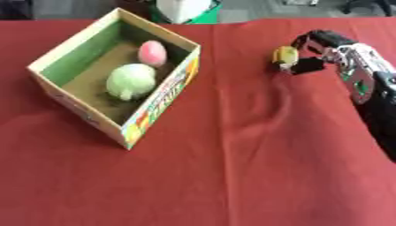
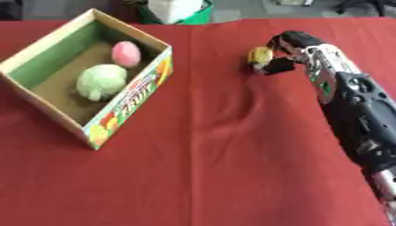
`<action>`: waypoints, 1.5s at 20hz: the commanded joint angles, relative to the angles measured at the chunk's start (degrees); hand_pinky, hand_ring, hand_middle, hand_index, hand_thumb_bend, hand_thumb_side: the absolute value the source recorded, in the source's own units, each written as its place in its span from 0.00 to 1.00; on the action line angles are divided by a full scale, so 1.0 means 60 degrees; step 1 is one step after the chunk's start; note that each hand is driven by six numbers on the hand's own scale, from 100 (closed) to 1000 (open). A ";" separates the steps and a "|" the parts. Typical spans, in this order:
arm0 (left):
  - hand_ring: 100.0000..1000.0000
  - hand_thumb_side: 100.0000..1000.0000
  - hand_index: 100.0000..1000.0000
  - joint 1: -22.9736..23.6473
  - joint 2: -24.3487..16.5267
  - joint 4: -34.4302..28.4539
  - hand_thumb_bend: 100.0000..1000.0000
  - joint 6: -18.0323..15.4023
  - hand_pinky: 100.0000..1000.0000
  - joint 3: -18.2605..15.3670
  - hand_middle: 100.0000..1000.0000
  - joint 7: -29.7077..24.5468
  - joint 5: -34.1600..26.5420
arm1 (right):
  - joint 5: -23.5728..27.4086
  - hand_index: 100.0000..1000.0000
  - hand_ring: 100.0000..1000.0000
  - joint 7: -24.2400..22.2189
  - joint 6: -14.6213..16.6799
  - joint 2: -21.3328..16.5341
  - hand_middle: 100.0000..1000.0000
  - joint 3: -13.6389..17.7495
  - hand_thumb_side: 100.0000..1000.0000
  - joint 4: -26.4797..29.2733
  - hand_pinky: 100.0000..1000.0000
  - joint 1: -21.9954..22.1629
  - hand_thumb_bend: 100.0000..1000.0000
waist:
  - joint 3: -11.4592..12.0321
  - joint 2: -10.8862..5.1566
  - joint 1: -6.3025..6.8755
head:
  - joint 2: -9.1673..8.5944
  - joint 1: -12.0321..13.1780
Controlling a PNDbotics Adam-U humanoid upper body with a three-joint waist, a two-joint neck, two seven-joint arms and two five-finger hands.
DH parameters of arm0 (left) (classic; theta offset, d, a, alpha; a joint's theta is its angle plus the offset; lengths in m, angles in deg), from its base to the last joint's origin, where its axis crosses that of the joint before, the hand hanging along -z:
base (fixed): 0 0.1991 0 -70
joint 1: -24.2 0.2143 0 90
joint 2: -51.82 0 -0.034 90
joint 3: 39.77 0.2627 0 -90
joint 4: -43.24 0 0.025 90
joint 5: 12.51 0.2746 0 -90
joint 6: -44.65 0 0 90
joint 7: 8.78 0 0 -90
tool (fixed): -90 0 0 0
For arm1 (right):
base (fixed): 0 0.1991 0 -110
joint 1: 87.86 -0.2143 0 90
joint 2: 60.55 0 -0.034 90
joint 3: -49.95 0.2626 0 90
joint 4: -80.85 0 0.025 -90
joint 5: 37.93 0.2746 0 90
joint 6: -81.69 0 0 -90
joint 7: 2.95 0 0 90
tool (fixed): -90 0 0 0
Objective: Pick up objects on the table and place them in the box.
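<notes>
From my remote station I see the right hand (image 2: pixel 287 48) reaching in from the right side, its fingers open at a small yellow-green object (image 2: pixel 259 57) at the far right part of the red tablecloth (image 1: pixel 232 167). The object is resting on the cloth. The cloth shows a wrinkle running toward me from just below the hand.

The box (image 1: pixel 158 103), open-topped with a green inner wall and printed fruit graphics on its outer side, sits at the left, well apart from the hand. Inside it I note a pale green rounded object (image 1: pixel 130 80) near the middle of the floor and a pink egg-shaped object (image 1: pixel 152 52) beyond it, close to the far corner.

The left hand does not appear in either view.
</notes>
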 commanded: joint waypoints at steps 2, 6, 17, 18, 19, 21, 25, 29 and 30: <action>0.75 1.00 0.82 -0.0109 -0.0258 -0.0155 0.35 -0.0007 0.58 -0.0113 0.75 -0.0009 0.0018 | -0.0010 0.73 1.00 0.0154 -0.0006 -0.0282 0.65 -0.0012 0.66 0.0079 0.84 -0.0114 0.27 | -0.0015 -0.0183 0.0012 | -0.0096 -0.0009; 0.75 1.00 0.82 -0.0113 -0.0243 -0.0155 0.34 0.0004 0.58 -0.0128 0.75 0.0001 0.0009 | 0.0113 0.68 1.00 0.0180 0.0105 -0.0301 0.59 -0.0058 0.53 0.0157 0.81 -0.0072 0.24 | -0.0023 -0.0185 0.0009 | -0.0073 0.0020; 0.75 1.00 0.82 -0.0093 -0.0218 -0.0155 0.34 0.0025 0.58 -0.0146 0.75 -0.0005 -0.0028 | 0.1431 0.69 1.00 -0.0080 0.0085 -0.0407 0.59 -0.0389 0.04 0.1187 0.79 0.0034 0.00 | -0.0080 -0.0270 -0.0022 | -0.0024 0.0072; 0.75 1.00 0.82 -0.0090 -0.0211 -0.0155 0.34 0.0025 0.58 -0.0147 0.75 -0.0007 -0.0031 | 0.1470 0.68 1.00 -0.0082 0.0016 -0.0408 0.58 -0.0416 0.02 0.1254 0.78 0.0031 0.00 | -0.0083 -0.0280 -0.0027 | -0.0025 0.0071; 0.75 1.00 0.82 -0.0089 -0.0206 -0.0155 0.34 0.0026 0.58 -0.0149 0.75 -0.0007 -0.0032 | 0.1500 0.68 1.00 -0.0070 -0.0060 -0.0407 0.57 -0.0431 0.00 0.1302 0.78 0.0028 0.00 | -0.0081 -0.0288 -0.0029 | -0.0023 0.0073; 0.75 1.00 0.82 -0.0087 -0.0207 -0.0155 0.34 0.0028 0.58 -0.0154 0.75 -0.0001 -0.0038 | 0.1571 0.67 1.00 -0.0015 -0.0201 -0.0408 0.56 -0.0444 0.00 0.1389 0.78 0.0024 0.00 | -0.0074 -0.0308 -0.0029 | -0.0008 0.0079; 0.75 1.00 0.82 -0.0067 -0.0216 -0.0155 0.33 0.0022 0.58 -0.0172 0.75 0.0023 -0.0059 | 0.2042 0.67 1.00 0.0032 -0.0339 -0.0424 0.56 -0.0472 0.00 0.1811 0.77 -0.0015 0.00 | -0.0079 -0.0358 -0.0035 | 0.0052 0.0118; 0.75 1.00 0.82 -0.0060 -0.0234 -0.0155 0.33 0.0021 0.58 -0.0178 0.75 0.0036 -0.0069 | 0.2468 0.66 0.99 0.0107 -0.0444 -0.0505 0.55 -0.0518 0.00 0.2453 0.77 -0.0121 0.00 | -0.0087 -0.0416 -0.0050 | 0.0131 0.0178; 0.75 1.00 0.82 -0.0059 -0.0239 -0.0155 0.33 0.0020 0.58 -0.0179 0.75 0.0038 -0.0071 | 0.2558 0.66 0.98 0.0120 -0.0450 -0.0529 0.55 -0.0546 0.00 0.2649 0.77 -0.0156 0.00 | -0.0090 -0.0431 -0.0056 | 0.0156 0.0194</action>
